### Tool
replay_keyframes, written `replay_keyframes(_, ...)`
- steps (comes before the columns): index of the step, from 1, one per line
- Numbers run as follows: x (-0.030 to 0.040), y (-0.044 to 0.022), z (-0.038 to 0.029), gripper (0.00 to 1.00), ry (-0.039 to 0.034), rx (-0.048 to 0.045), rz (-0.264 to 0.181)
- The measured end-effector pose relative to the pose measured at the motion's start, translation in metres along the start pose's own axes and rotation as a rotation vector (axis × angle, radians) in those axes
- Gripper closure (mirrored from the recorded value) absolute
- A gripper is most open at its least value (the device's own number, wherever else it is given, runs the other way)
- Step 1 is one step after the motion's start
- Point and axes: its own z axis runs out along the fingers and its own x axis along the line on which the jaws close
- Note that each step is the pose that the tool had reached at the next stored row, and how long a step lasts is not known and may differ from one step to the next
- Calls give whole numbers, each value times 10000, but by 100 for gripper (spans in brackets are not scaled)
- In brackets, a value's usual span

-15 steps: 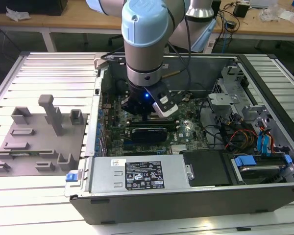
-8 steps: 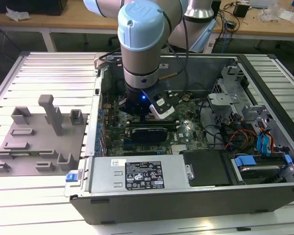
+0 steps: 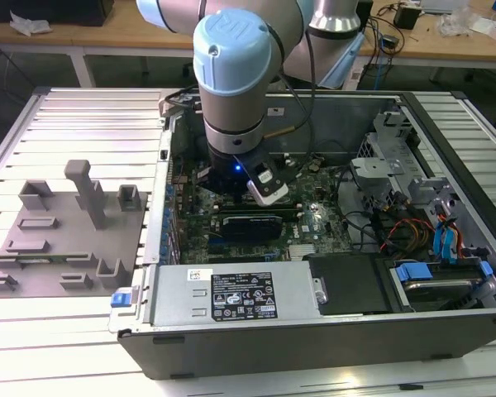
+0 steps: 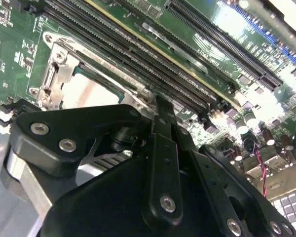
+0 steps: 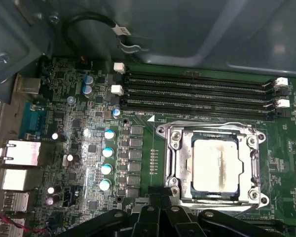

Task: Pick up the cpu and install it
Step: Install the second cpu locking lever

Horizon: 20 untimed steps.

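Observation:
The cpu [image 5: 215, 164], a pale silver-grey square, lies flat inside the metal-framed socket [image 5: 173, 148] on the green motherboard. It also shows in the second wrist view as the cpu [image 4: 91, 91], just past my fingertips. My gripper [image 5: 160, 197] hangs right above the socket's near edge with its black fingers together and nothing between them; in the second wrist view the gripper [image 4: 160, 106] tip sits over the socket frame. In the exterior view my arm [image 3: 231, 91] reaches down into the open computer case [image 3: 314, 331].
Long memory slots [image 5: 197, 91] run beside the socket. A dark expansion card [image 3: 252, 225] and the power supply [image 3: 231, 294] lie near the arm. Drive bays with blue tabs [image 3: 446, 240] are at the exterior view's right. A grey tray [image 3: 58, 248] with upright blocks sits left of the case.

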Motion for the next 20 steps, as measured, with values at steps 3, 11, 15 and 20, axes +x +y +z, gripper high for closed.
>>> replay_keyframes(3, 0, 0, 0, 89, -2, 0, 5)
replay_keyframes(11, -28, 56, -284, 89, -3, -2, 6)
replay_keyframes(15, -42, 87, -446, 89, -2, -1, 8)
replay_keyframes(20, -82, 108, -561, 89, -10, 2, 48)
